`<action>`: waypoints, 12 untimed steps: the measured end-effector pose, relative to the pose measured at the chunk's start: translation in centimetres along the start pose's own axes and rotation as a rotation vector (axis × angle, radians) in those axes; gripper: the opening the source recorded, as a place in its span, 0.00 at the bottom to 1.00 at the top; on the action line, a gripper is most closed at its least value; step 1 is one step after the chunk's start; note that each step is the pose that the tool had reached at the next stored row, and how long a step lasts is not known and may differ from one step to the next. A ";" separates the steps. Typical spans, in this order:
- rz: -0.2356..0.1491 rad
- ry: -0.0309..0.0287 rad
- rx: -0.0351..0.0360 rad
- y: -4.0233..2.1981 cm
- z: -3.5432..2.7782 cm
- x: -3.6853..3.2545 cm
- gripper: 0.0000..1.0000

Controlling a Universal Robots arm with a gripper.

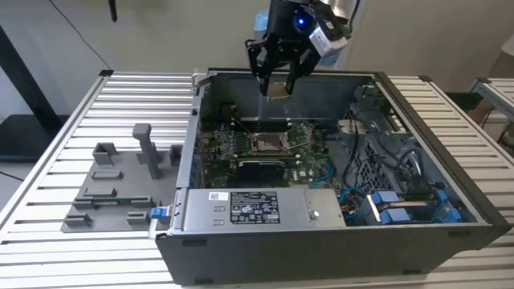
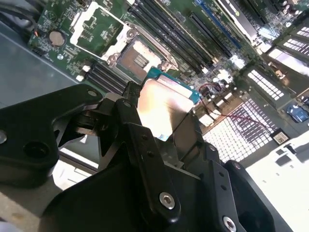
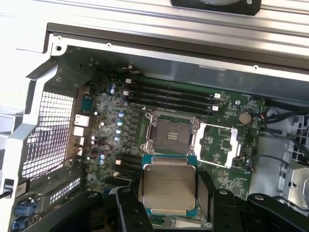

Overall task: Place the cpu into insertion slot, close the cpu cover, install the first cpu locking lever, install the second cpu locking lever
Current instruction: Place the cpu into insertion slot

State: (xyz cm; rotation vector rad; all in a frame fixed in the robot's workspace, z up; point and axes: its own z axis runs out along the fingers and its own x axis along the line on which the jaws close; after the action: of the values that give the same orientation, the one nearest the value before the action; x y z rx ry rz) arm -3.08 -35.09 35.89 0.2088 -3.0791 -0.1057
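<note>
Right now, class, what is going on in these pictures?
A robot arm's gripper holds the cpu by its edges above the open computer case. The insertion slot on the motherboard is bare, and the cpu cover lies flipped open beside it. The cpu is not yet seated.

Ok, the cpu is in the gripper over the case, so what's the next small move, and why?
Probably a slow, level descent toward the socket. The gripper holds the cpu up near the rim of the case in the exterior view, while the socket below lies empty with the cpu cover swung open beside it.
</note>
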 end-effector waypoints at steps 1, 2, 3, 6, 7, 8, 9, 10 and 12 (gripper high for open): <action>0.004 -0.0003 -0.0002 0.00 0.01 0.00 0.55; 0.008 -0.0006 -0.0005 0.00 0.02 0.00 0.55; 0.012 -0.0008 -0.0006 0.00 0.03 0.00 0.55; 0.021 -0.0015 -0.0011 0.00 0.05 0.00 0.55; 0.026 -0.0018 -0.0014 0.00 0.07 0.00 0.55; 0.033 -0.0021 -0.0017 0.00 0.09 -0.01 0.55; 0.039 -0.0025 -0.0021 0.00 0.11 -0.01 0.55; 0.046 -0.0030 -0.0024 0.00 0.13 -0.01 0.55; 0.059 -0.0038 -0.0030 0.00 0.17 -0.01 0.55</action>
State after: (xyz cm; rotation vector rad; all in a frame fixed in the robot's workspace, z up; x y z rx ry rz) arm -3.08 -35.08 35.72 0.1180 -3.0854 -0.1083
